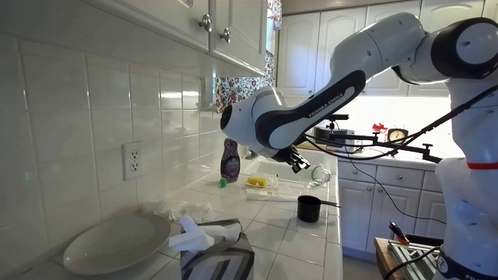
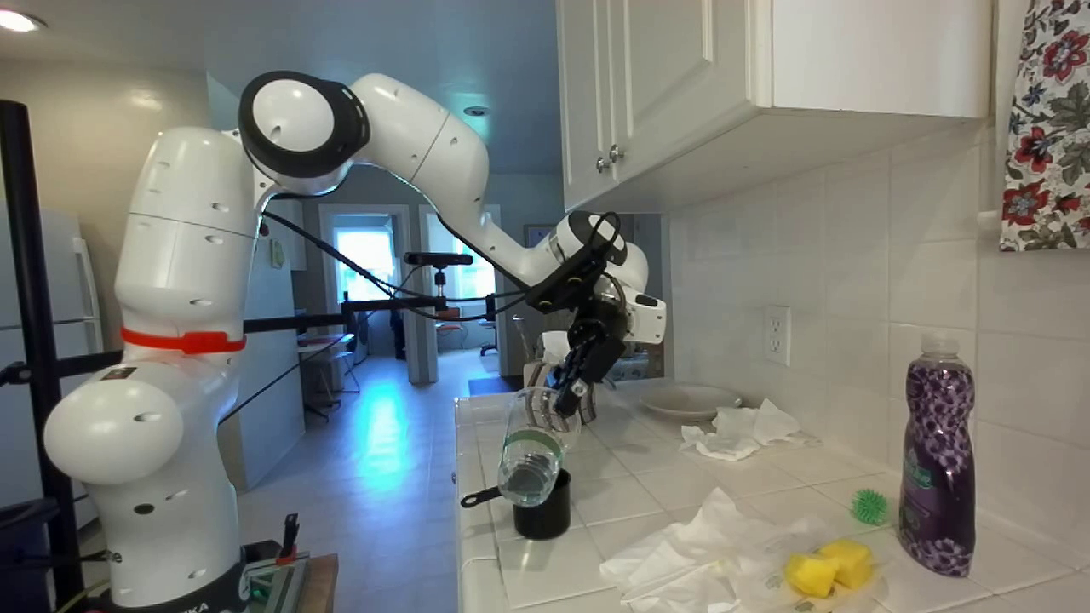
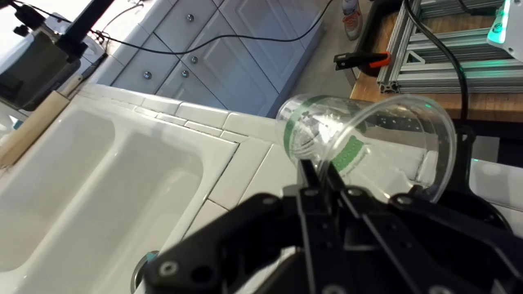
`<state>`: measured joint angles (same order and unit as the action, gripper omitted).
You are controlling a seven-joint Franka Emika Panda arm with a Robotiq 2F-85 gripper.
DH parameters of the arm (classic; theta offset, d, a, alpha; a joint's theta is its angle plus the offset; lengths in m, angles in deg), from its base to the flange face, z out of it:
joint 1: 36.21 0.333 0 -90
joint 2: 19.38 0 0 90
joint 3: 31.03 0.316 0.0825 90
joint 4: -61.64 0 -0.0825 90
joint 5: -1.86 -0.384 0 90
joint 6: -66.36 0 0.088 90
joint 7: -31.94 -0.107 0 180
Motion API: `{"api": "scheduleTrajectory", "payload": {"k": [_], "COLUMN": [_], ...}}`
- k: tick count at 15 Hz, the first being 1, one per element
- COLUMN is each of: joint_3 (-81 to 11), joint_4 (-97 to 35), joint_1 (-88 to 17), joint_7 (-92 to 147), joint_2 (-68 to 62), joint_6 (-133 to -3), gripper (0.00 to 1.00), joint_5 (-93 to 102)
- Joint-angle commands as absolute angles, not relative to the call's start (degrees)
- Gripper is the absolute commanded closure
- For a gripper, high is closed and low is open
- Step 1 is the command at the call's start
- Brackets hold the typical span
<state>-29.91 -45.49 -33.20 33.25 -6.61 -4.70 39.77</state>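
I have the hand pinched narrow on the rim of a clear plastic cup, right of centre in the wrist view, where the cup is tipped on its side with its green-banded base to the left. I read the step in hand as carrying that cup while it is tipped; the next move, to my mind, calls for a firm pinch and a slow, smooth path, because thin plastic gripped at one edge could swivel on me. In an exterior view a gap shows between it and the black measuring cup, which stands upright on the counter with its handle pointing right in the frame. The sink fills the left of my wrist view. Farther out, I see a purple bottle at the right of an exterior view, yellow pieces near it at lower right, and a tissue box at the bottom, left of centre, in an exterior view.
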Motion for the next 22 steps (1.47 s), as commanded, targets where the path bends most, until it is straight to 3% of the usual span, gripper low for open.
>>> {"api": "scheduleTrajectory", "payload": {"k": [1, 22], "joint_3": [-29.6, -29.5], "joint_4": [-43.6, -43.6], "joint_1": [-33.1, -33.0], "joint_7": [32.9, 32.7], "joint_2": [-5.2, -5.1], "joint_6": [-3.0, -1.9], "gripper": [0.98, 0.98], "joint_5": [41.0, 41.2]}}
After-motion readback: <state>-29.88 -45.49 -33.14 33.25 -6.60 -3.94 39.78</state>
